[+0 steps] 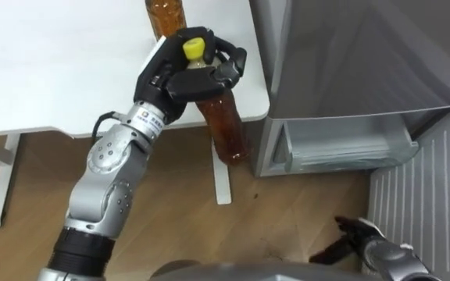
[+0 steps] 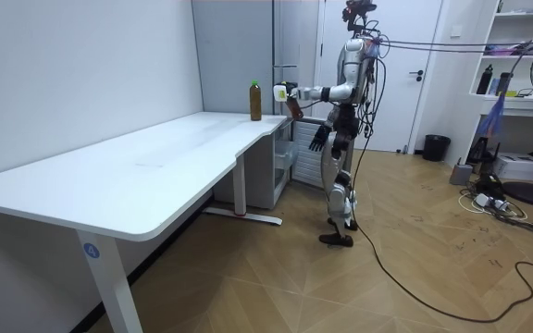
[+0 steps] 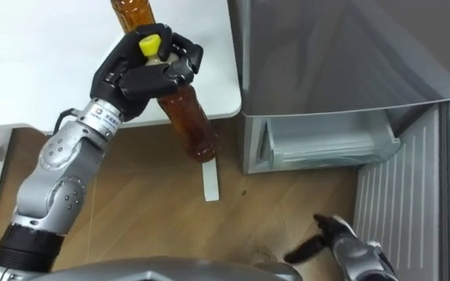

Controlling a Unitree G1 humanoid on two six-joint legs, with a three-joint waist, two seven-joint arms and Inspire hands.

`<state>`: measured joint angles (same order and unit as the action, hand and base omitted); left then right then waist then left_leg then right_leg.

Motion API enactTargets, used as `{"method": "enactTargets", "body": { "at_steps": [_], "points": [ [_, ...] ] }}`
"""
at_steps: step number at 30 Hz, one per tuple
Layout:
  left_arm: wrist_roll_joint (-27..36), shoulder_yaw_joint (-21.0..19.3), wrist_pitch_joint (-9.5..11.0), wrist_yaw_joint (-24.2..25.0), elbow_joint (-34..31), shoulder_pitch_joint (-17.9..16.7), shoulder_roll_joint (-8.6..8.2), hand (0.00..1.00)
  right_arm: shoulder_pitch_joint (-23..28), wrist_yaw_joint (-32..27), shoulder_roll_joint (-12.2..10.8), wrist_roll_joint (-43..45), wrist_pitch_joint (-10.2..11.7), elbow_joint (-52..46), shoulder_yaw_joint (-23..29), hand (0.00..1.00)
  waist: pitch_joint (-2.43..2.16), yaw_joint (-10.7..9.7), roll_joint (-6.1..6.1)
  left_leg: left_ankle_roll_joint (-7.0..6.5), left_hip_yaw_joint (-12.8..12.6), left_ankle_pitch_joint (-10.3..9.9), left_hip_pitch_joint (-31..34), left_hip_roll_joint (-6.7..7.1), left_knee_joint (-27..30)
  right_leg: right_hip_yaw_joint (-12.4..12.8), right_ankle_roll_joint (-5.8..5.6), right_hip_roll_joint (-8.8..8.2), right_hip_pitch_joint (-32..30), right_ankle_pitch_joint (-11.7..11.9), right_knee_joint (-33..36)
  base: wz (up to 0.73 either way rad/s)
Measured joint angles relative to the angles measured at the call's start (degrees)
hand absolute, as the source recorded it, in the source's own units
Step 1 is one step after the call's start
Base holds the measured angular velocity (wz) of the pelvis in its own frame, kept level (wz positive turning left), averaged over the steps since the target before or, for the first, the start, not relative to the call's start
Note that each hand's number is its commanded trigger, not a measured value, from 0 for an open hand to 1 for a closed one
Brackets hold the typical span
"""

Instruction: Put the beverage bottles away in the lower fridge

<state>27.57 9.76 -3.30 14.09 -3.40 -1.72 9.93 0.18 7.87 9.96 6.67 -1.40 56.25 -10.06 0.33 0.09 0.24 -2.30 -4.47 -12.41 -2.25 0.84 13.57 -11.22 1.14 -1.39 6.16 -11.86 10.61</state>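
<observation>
Left eye view: your left robot hand (image 1: 170,74) grips a yellow-capped amber bottle (image 1: 225,125); right robot hand (image 1: 364,232) hangs relaxed.

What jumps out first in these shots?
The left hand has its fingers curled round the neck of a yellow-capped bottle of amber drink and holds it tilted just off the table corner. To its right stands the fridge, its lower door swung open. A second bottle stands on the table behind, and the right hand hangs low.
</observation>
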Motion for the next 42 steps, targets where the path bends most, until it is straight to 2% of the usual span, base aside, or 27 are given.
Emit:
{"method": "enactTargets", "body": {
  "at_steps": [1, 3, 9, 14, 20, 23, 25, 29, 35, 42],
  "points": [
    [0.00, 0.16, 0.00, 0.19, 0.00, -0.50, -0.09, 1.00, -0.55, 1.21, -1.13, -0.17, 0.88, -0.61, -0.31, 0.00, 0.03, 0.03, -0.04, 0.00, 0.13, 0.00, -0.18, 0.00, -0.10, -0.19, 0.00, -0.02, 0.19, 0.00, -0.01, 0.09],
    [0.01, 0.32, 0.00, 0.24, -0.01, -1.50, -0.06, 1.00, -0.64, 2.86, -1.96, -0.15, 1.03, -2.39, -2.46, 0.00, 0.04, 0.14, -0.06, 0.01, 0.46, 0.00, -0.44, 0.03, -0.19, -0.53, 0.00, -0.06, 0.60, 0.00, -0.07, 0.14],
    [-0.06, 0.65, 0.00, 1.27, -0.01, -3.52, 1.21, 1.00, 0.60, 6.72, -1.95, 0.32, 1.24, -11.30, -4.59, 0.00, 0.21, 0.03, -0.49, 0.01, 1.68, -0.01, -0.25, 0.29, -0.17, -1.57, -0.01, -0.26, 0.90, 0.00, -0.05, 0.11],
    [-0.22, 0.65, 0.01, 1.95, -0.01, -3.84, 1.06, 1.00, 1.92, 9.41, -2.23, 0.41, 1.27, -17.34, -4.93, 0.00, 0.20, -0.02, -0.40, 0.00, 2.04, -0.01, 0.26, 0.45, 0.10, -1.73, -0.02, -0.36, 0.85, 0.00, -0.08, 0.05],
    [-0.25, 0.65, 0.01, 2.01, 0.05, -4.29, 1.06, 1.00, 2.28, 14.90, -2.15, -0.37, 1.31, -21.07, -5.04, 0.00, 0.26, 0.22, 0.27, -0.04, 1.99, 0.00, 0.52, 0.45, 0.15, -3.00, -0.02, -0.50, 0.88, 0.00, 0.00, 0.01],
    [-0.26, 0.66, 0.00, 2.57, 0.07, -4.86, 0.80, 1.00, 2.97, 16.56, -1.97, -3.34, 1.30, -22.96, -5.13, 0.00, 0.27, 0.30, 0.39, -0.06, 1.86, 0.03, 0.36, 0.44, 0.12, -2.99, -0.02, -0.53, 1.02, 0.00, 0.01, 0.00],
    [-0.24, 0.67, 0.01, 2.64, 0.09, -4.86, 0.48, 1.00, 3.52, 18.38, -0.79, -6.69, 1.28, -26.14, -6.64, 0.00, 0.35, 0.26, 0.27, -0.08, 2.00, 0.08, 0.23, 0.48, 0.15, -2.96, -0.03, -0.58, 1.15, -0.01, 0.14, 0.00],
    [-0.24, 0.67, 0.00, 3.19, 0.09, -4.86, 0.27, 1.00, 3.56, 23.14, -0.59, -8.85, 1.24, -30.28, -6.58, 0.00, 0.57, 0.18, -0.57, -0.09, 2.22, 0.08, 0.64, 0.54, 0.03, -3.05, -0.09, -0.60, 0.88, -0.04, 0.12, 0.02],
    [-0.25, 0.69, 0.00, 4.56, 0.08, -4.86, 0.21, 1.00, 3.54, 28.77, -0.48, -9.89, 0.79, -32.45, -6.59, 0.00, 0.55, 0.38, -1.58, -0.10, 2.21, 0.08, 0.69, 0.61, 0.19, -2.91, -0.09, -0.63, 0.77, -0.04, 0.10, 0.00],
    [-1.05, 2.52, 0.00, 5.19, 0.09, -4.86, 1.44, 1.00, 3.53, 34.18, 0.55, -15.51, 0.05, -32.68, -6.89, 0.00, 0.55, 1.16, -1.83, -0.12, 1.85, 0.07, 1.57, 0.55, 0.74, -2.86, -0.09, -0.67, -0.08, -0.04, 0.16, -0.01]
  ]
}}
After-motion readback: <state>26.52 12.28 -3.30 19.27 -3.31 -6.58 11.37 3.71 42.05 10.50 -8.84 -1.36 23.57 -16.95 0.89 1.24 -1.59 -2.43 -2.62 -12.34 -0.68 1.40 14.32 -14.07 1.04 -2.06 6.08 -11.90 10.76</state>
